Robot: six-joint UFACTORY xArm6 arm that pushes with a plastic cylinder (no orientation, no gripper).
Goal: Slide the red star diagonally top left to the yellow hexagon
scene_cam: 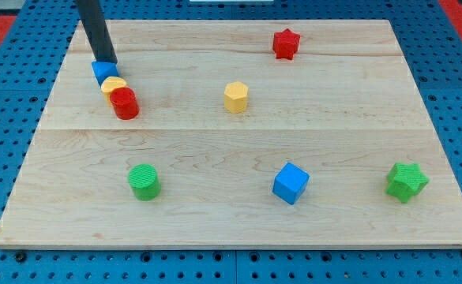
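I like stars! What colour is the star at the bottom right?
Green star-shaped block, clearest in the camera view.

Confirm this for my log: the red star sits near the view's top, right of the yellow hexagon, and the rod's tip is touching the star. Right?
Not quite. The red star is near the view's top, right of the yellow hexagon, but my tip is not on it. The camera view shows my tip far left, at the small blue block.

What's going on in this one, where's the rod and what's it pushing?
My tip sits at the view's top left, right against a small blue block that heads a tight cluster with a yellow block and a red cylinder. The red star lies untouched near the view's top, up and right of the yellow hexagon. A green cylinder, blue cube and green star line the bottom.
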